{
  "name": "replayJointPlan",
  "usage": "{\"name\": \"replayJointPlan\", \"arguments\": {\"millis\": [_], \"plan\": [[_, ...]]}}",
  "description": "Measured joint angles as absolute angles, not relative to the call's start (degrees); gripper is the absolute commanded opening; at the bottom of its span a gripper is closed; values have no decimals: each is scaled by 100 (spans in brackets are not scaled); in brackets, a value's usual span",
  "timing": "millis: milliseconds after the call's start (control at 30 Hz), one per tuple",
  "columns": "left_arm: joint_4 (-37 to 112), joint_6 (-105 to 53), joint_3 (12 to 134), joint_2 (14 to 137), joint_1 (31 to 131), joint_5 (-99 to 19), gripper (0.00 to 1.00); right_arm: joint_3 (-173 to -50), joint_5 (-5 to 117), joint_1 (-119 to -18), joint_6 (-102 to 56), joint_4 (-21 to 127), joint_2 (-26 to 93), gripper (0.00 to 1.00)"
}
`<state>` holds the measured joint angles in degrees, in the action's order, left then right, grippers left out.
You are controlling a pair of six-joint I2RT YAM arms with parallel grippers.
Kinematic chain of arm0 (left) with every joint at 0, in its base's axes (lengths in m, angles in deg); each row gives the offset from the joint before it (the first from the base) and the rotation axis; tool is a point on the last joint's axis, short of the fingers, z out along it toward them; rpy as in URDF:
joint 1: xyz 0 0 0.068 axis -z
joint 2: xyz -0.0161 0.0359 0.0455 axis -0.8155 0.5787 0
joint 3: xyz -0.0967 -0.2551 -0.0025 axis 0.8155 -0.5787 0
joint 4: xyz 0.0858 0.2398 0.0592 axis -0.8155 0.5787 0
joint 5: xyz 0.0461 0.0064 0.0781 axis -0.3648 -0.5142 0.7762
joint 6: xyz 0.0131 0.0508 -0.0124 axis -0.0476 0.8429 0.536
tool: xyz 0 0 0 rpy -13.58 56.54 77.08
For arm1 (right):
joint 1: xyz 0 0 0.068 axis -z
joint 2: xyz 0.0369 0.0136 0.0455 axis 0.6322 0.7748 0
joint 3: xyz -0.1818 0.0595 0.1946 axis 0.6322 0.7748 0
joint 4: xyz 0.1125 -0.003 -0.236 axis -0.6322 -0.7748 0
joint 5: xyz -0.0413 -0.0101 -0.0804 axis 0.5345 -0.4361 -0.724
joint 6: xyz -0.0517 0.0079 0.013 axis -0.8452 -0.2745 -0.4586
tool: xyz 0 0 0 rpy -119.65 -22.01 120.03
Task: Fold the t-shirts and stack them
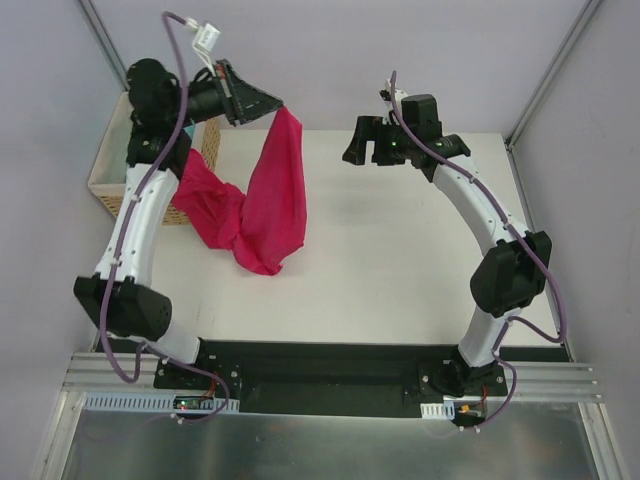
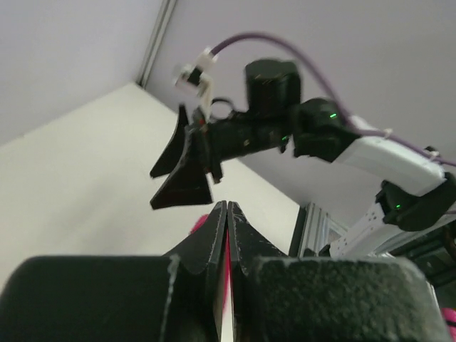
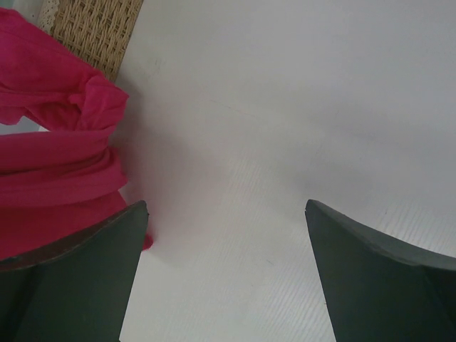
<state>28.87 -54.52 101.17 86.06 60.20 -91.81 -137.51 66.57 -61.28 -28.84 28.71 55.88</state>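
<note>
A crimson-pink t-shirt (image 1: pixel 275 200) hangs from my left gripper (image 1: pixel 281 104), which is raised above the back left of the table and shut on the shirt's top edge. The lower part of the shirt rests bunched on the table, and one end trails toward the basket. In the left wrist view a thin strip of pink fabric (image 2: pixel 228 249) shows between the closed fingers of the left gripper (image 2: pixel 227 205). My right gripper (image 1: pixel 363 140) hovers open to the right of the shirt with nothing in it. In its own view the right gripper (image 3: pixel 226 205) faces bare table, with the t-shirt (image 3: pixel 57 164) at the left.
A woven wicker basket (image 1: pixel 108 165) stands at the table's left edge, also seen as a basket corner (image 3: pixel 96 28) behind the shirt. The white table (image 1: pixel 400 260) stretches to the right, with walls close on both sides.
</note>
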Motion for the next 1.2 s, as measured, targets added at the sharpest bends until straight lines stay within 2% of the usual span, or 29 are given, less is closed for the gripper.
{"name": "replayJointPlan", "arguments": {"millis": [267,333,367,400,533,600,733,800,833,933,1000,1200], "plan": [[3421,-4774,9583,9970,6608,-9338,0,-13659,6534,-6215,-2934,2954,5520,96],[3484,-4621,9437,10269,6750,-9349,74,-13598,6497,-6224,-2991,2950,5445,96],[3534,-4499,9406,10435,6825,-9349,89,-13543,6453,-6226,-3028,2954,5378,96],[3587,-4457,9406,10592,6884,-9351,93,-13502,6423,-6230,-3048,2947,5325,96],[4260,-4062,9760,11353,7218,-9141,99,-13277,6335,-6235,-3114,2952,5063,96],[4677,-3756,9896,11471,7373,-8772,99,-13220,6338,-6235,-3116,2945,4993,96],[5755,-2962,10650,11329,7649,-7098,99,-13213,6412,-6235,-3111,2939,4982,97],[6146,-2560,11227,11089,7679,-6243,99,-13213,6484,-6235,-3109,2928,4982,99],[6227,-2427,11441,10957,7664,-5946,99,-13213,6550,-6235,-3103,2932,4982,97],[6334,-2147,11920,10252,7459,-5246,90,-13240,6832,-6241,-3044,2923,5059,96],[6378,-2084,12027,9661,7286,-4892,86,-13382,7017,-6256,-2950,2912,5268,98],[6417,-2060,11776,8398,7172,-4103,83,-13502,7044,-6412,-2856,2838,6200,93]]}}
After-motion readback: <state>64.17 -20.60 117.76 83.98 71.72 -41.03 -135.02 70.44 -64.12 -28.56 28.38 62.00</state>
